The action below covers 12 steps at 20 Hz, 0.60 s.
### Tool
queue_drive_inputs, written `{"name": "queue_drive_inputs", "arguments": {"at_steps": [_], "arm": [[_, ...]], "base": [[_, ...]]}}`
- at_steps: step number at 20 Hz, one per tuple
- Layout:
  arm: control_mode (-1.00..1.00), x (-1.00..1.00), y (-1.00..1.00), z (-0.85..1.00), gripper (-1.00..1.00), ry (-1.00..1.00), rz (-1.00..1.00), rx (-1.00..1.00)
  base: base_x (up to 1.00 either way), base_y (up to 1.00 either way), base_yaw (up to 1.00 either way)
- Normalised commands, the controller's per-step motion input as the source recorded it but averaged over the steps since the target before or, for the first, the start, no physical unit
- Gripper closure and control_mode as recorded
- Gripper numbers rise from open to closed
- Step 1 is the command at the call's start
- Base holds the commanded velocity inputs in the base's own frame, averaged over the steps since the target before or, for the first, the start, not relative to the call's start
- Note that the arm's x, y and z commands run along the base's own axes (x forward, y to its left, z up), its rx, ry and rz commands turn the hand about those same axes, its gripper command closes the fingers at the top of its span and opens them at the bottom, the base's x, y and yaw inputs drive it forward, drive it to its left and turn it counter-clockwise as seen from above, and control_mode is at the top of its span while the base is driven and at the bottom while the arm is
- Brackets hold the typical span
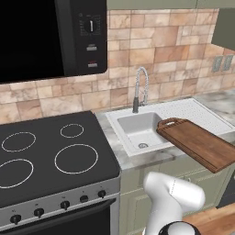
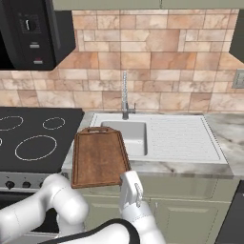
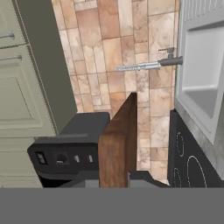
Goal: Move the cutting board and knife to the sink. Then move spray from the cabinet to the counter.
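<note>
light: even, bright | shadows: faint, soft | glare: none | focus: sharp, rendered

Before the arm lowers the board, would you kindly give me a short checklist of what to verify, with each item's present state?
1. Tool shut on the cutting board: ok; it clamps the board's near edge.
2. Board held level: ok in both base views.
3. Board over the sink basin: not ok; only its handle end overlaps the basin, the rest overhangs the counter edge.
4. Faucet clear of the board: ok.
5. Basin free of items: ok in the part visible.
6. Knife riding on the board: cannot tell; none seen.
</note>
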Motion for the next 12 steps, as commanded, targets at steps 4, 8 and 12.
{"name": "queue_drive_inputs", "arguments": {"at_steps": [4,8,12], "arm": [[1.0,0.0,0.0,0.0,1.0,0.0,0.0,0.0],[1.0,0.0,0.0,0.0,1.0,0.0,0.0,0.0],[-1.0,0.05,0.0,0.0,1.0,0.0,-0.01,0.0]], "base": [[0.0,0.0,0.0],[0.0,0.0,0.0],[0.04,0.0,0.0]]}}
